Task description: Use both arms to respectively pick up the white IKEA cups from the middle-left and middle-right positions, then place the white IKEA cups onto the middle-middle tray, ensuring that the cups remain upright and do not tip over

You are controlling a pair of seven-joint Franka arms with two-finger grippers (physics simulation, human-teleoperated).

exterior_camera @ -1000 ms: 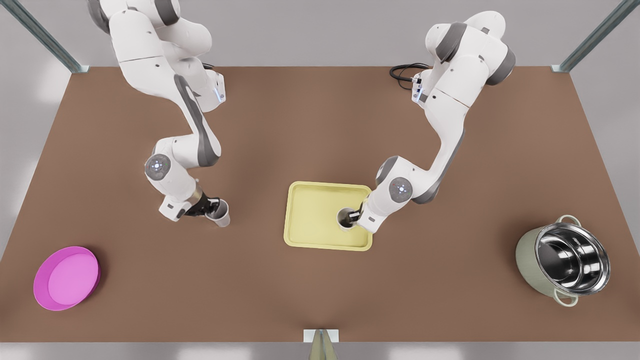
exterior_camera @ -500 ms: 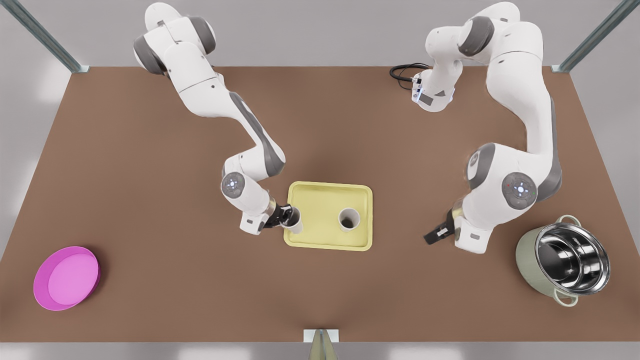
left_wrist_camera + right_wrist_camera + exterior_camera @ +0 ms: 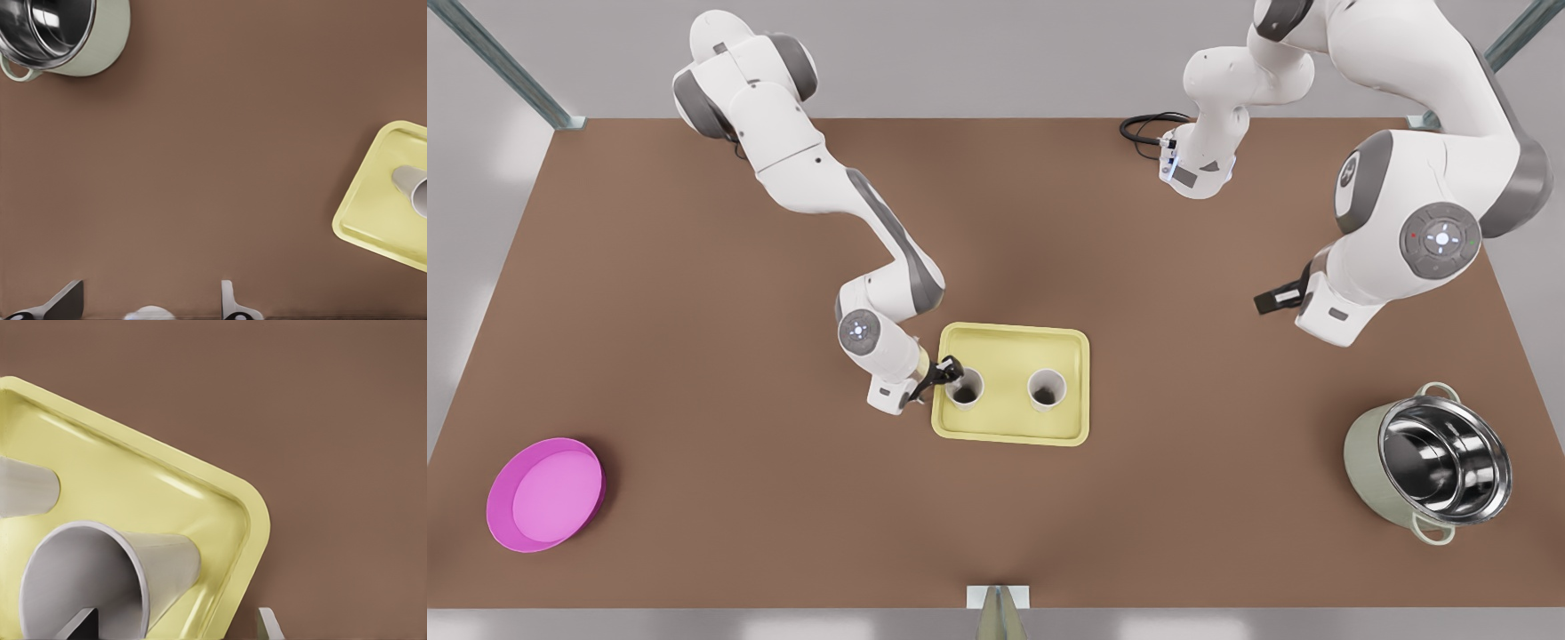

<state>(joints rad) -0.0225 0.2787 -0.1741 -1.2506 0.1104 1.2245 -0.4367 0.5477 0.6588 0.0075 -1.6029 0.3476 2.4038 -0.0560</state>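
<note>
Straddling one white cup's [image 3: 966, 388] rim with right gripper [image 3: 947, 371] fingers [image 3: 268, 621] spread, not pinching, likely leaving it upright in the tray [image 3: 1005, 428] beside the other white cup [image 3: 1047, 389]; holding left gripper [image 3: 1267, 300], fingers likewise spread, waiting well off the tray above the desk [image 3: 694, 373].

Magenta plate [image 3: 545, 494]; green steel-lined pot [image 3: 1430, 461]
</note>
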